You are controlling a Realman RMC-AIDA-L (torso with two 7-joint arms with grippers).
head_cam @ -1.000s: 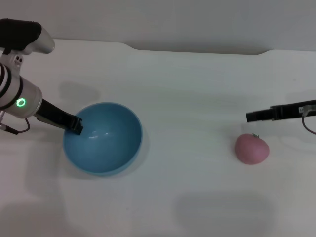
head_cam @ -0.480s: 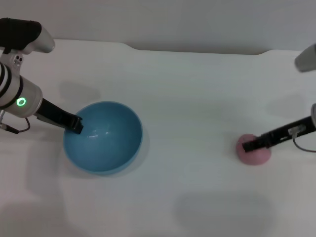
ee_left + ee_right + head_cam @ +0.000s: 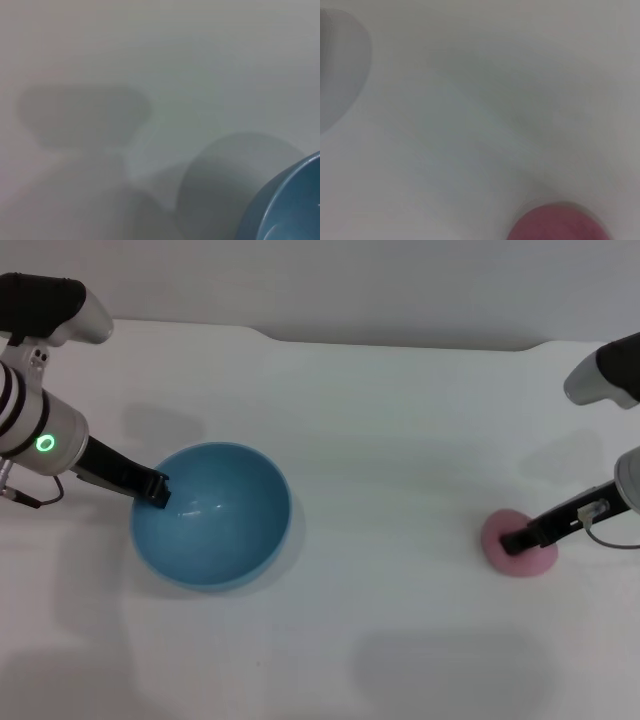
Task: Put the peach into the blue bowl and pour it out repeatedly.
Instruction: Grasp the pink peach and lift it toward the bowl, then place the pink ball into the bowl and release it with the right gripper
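At the right edge of the head view, the right gripper (image 3: 516,538) sits on top of the peach (image 3: 518,552), its dark tip touching the fruit; whether its jaws are wide or narrow I cannot tell. At middle left, the left gripper (image 3: 155,491) pinches the rim of the blue bowl (image 3: 212,516), which sits upright, well apart from the peach. Both rest on a plain white table (image 3: 380,440), with a pale wall along the top of the frame.
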